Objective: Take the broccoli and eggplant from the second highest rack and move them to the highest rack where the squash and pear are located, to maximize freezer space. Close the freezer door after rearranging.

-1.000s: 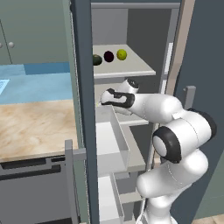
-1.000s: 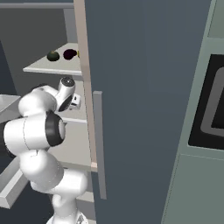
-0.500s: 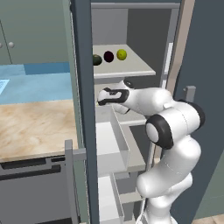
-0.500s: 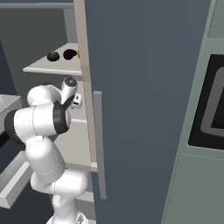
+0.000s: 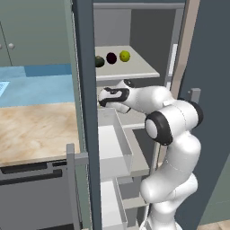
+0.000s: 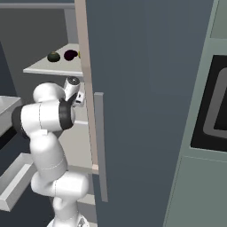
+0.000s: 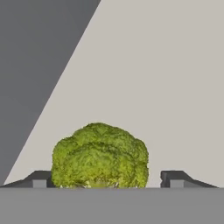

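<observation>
A green broccoli (image 7: 99, 155) lies on the pale rack floor in the hand view, right in front of the hand. My gripper (image 7: 107, 181) is open and straddles it. The left fingertip sits at the broccoli's edge and the right fingertip (image 7: 175, 178) stands a little clear of it. In the left base view the gripper (image 5: 103, 96) reaches into the rack below the shelf (image 5: 134, 74). That shelf holds a dark green squash (image 5: 99, 61), a dark purple eggplant (image 5: 111, 57) and a yellow pear (image 5: 125, 55). The squash (image 6: 53, 56) and the eggplant (image 6: 70, 55) also show in the right base view.
The freezer door (image 6: 146, 88) stands open on the left, with its long handle (image 6: 99, 146). The freezer's dark front post (image 5: 87, 112) stands just left of my hand. Bins on the open door sit below my arm. A wooden counter (image 5: 36, 130) lies to the left.
My arm has stretched further left into the rack. Its elbow has swung forward and higher. The items on the shelf above have not moved.
</observation>
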